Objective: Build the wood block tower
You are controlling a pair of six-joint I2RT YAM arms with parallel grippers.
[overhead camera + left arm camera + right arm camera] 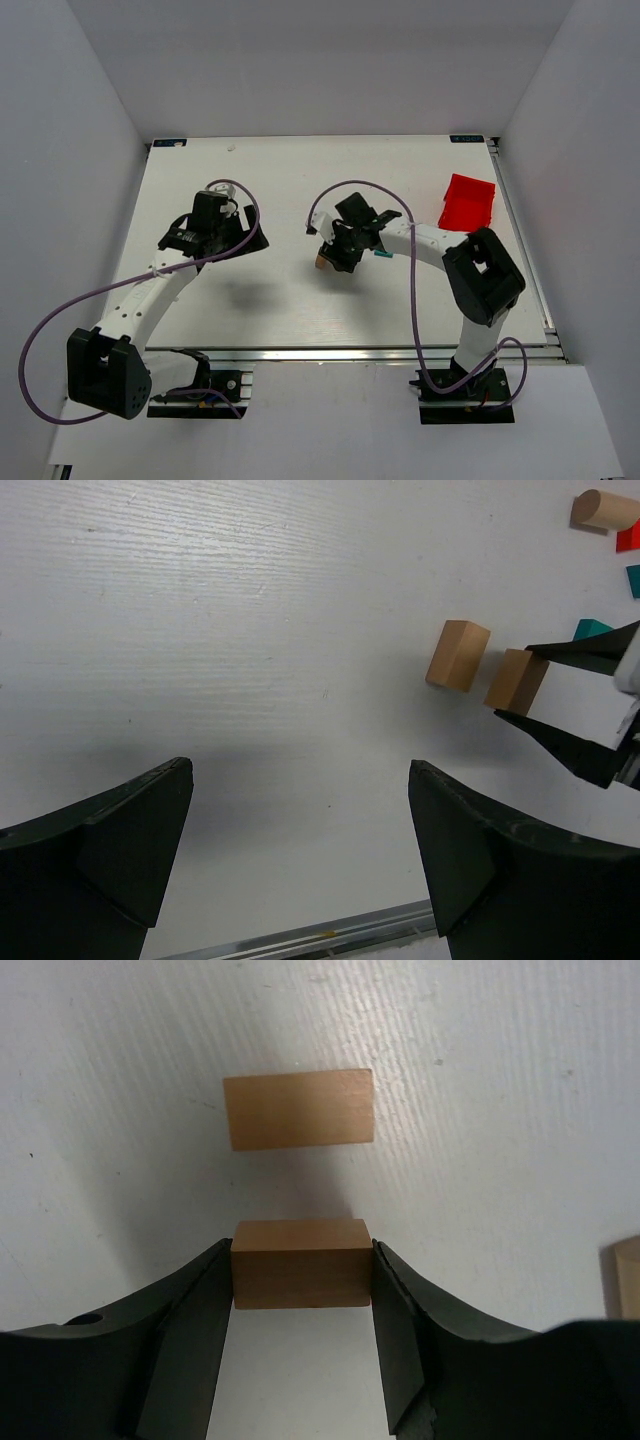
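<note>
Over the left half of the surface [290,165], well in from the left edge: left gripper [300,850], jaws spread wide, nothing between them, only bare white surface below. Next to the right, near the middle of the surface: loose tan block [458,655], lying flat on its own, touched by nothing. Just beside it, with a narrow strip of surface between: held tan block [300,1280], same colour and much the same shape, long sides parallel to its neighbour's. Clamped on that block: right gripper [302,1270], jaws pressed flat against both short ends, standing part-way apart at the block's length. Impossible to tell whether resting on the surface or raised a little off it. Just right of the right gripper: teal piece [592,630], half hidden behind the right gripper in the left wrist view, a small teal fleck in the top view. Beyond that, at the right margin of the left wrist view: tan cylinder [598,508] lying on its side, then red piece [630,538] and second teal piece [634,580], both cut off by the picture's edge, shapes not to be told. All of these wooden pieces single on the surface, none stacked on another. Farthest right, toward the far right corner of the surface: red bin [467,200], well apart from the blocks.
</note>
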